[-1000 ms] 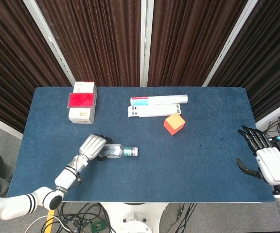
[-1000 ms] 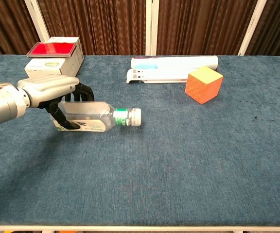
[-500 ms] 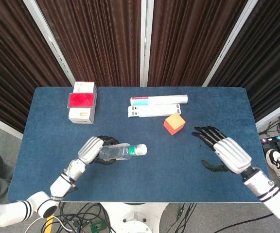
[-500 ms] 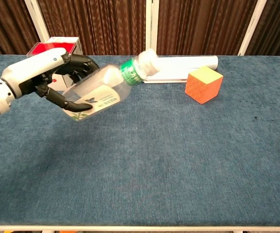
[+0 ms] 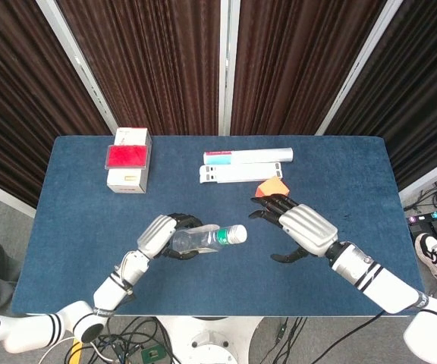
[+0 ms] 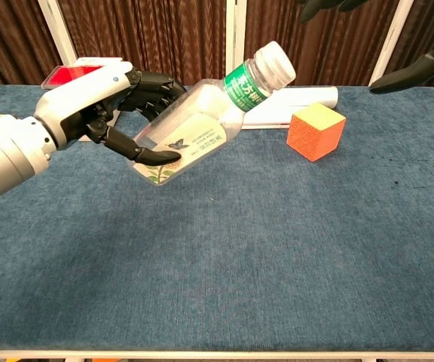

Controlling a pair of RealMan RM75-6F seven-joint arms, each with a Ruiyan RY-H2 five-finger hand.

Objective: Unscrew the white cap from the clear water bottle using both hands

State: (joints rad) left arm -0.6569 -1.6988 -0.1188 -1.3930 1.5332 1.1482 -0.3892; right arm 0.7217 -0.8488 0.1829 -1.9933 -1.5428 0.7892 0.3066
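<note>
The left robot hand (image 6: 100,105) clamps the bottle (image 6: 194,132) tilted above the worktop (image 6: 277,249), aiming its cap (image 6: 272,62) toward the right robot hand (image 5: 298,230), whose fingers are spread apart, ready to twist.

One water bottle (image 5: 203,240), one orange cube (image 6: 316,131), two boxes (image 5: 128,169), two tubes (image 5: 247,156).

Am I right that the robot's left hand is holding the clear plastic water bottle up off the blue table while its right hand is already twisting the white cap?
Not quite. The left hand does hold the clear plastic water bottle off the blue table, but the right hand is open and apart from the white cap, not twisting it. The head view shows the gap.
</note>
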